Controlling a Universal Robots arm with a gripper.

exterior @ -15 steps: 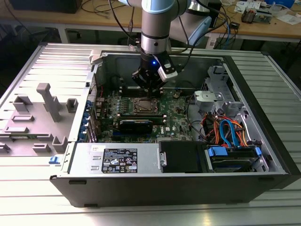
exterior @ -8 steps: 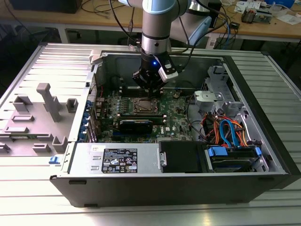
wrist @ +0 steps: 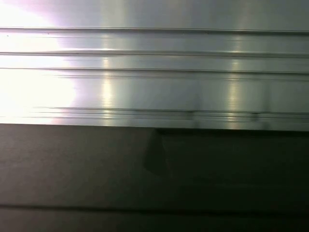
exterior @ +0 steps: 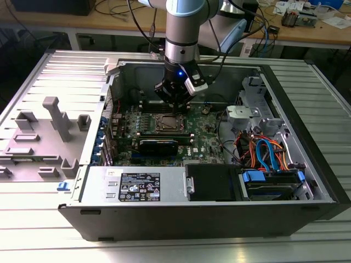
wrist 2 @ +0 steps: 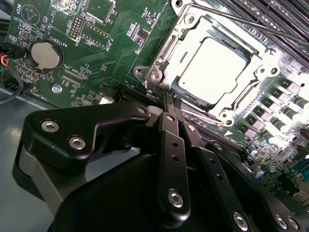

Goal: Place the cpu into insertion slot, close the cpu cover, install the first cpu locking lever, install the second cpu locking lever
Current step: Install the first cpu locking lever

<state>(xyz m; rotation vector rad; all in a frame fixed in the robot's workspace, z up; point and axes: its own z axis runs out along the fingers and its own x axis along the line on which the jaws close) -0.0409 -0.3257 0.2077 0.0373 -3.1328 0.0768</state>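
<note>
Ribbed aluminium bench (exterior: 33, 82) carries an open PC case (exterior: 219, 213); cluttered wooden desks run along the far side. Green motherboard (wrist 2: 43, 19) lies flat inside. Gripper (exterior: 176, 107) hangs straight down over the insertion slot (exterior: 169, 124), near the board's middle. In the second wrist view its fingers (wrist 2: 170, 104) are pressed together with nothing between them, tips at the socket's corner, probably working a lever there. The cpu (wrist 2: 212, 67) already sits in the slot, and the cpu cover (wrist 2: 263, 72) lies flat around it, so it looks closed. A thin locking lever rod (wrist 2: 251, 24) runs along the socket's far edge. Black card (exterior: 158, 145) lies just on the near side; memory slots (wrist 2: 285, 14) flank the socket. Cable bundle (exterior: 263, 153) and drive cage sit well off on the exterior view's right.
</note>
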